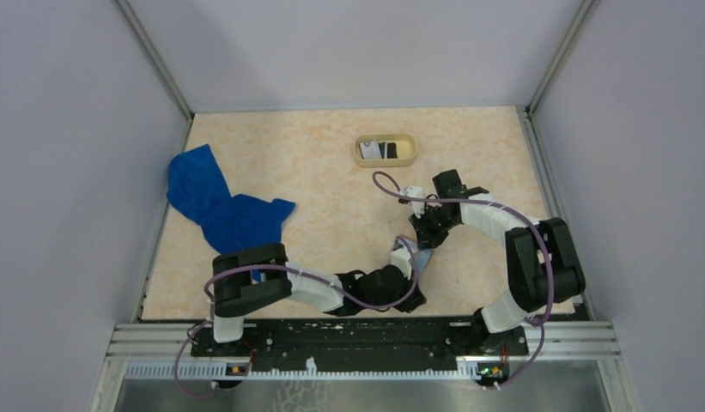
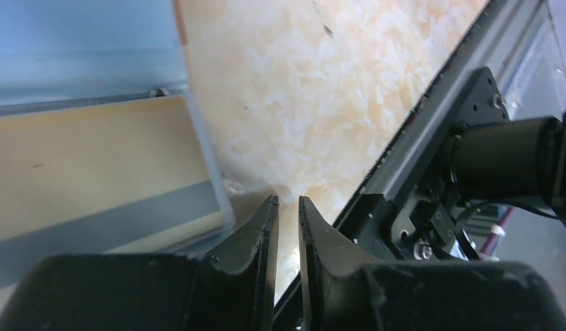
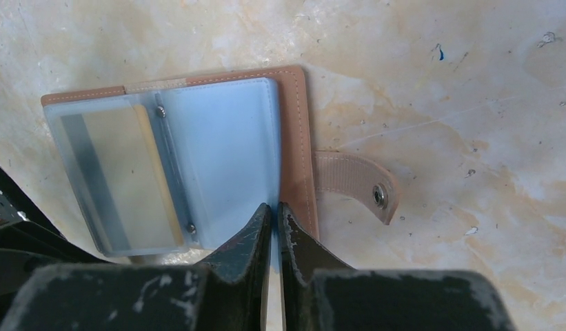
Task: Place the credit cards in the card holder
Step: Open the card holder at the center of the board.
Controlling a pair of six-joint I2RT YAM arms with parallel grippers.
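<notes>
The card holder (image 3: 295, 131) lies open on the table, with a tan-brown cover, a snap strap and clear blue-tinted sleeves. A cream card with a grey stripe (image 3: 118, 179) sits in its left sleeve. My right gripper (image 3: 274, 207) is shut on the near edge of the right sleeve. My left gripper (image 2: 288, 201) has its jaws nearly together with nothing between them, just beside the holder's corner (image 2: 94, 158). In the top view both grippers meet at the holder (image 1: 422, 260). A black card (image 1: 368, 151) and a white card (image 1: 390, 149) lie in the tan tray (image 1: 410, 151).
A crumpled blue cloth (image 1: 220, 202) lies at the left of the table. The oval tray stands at the back centre. The black base rail (image 2: 404, 172) runs close to the left gripper. Grey walls enclose the table on three sides.
</notes>
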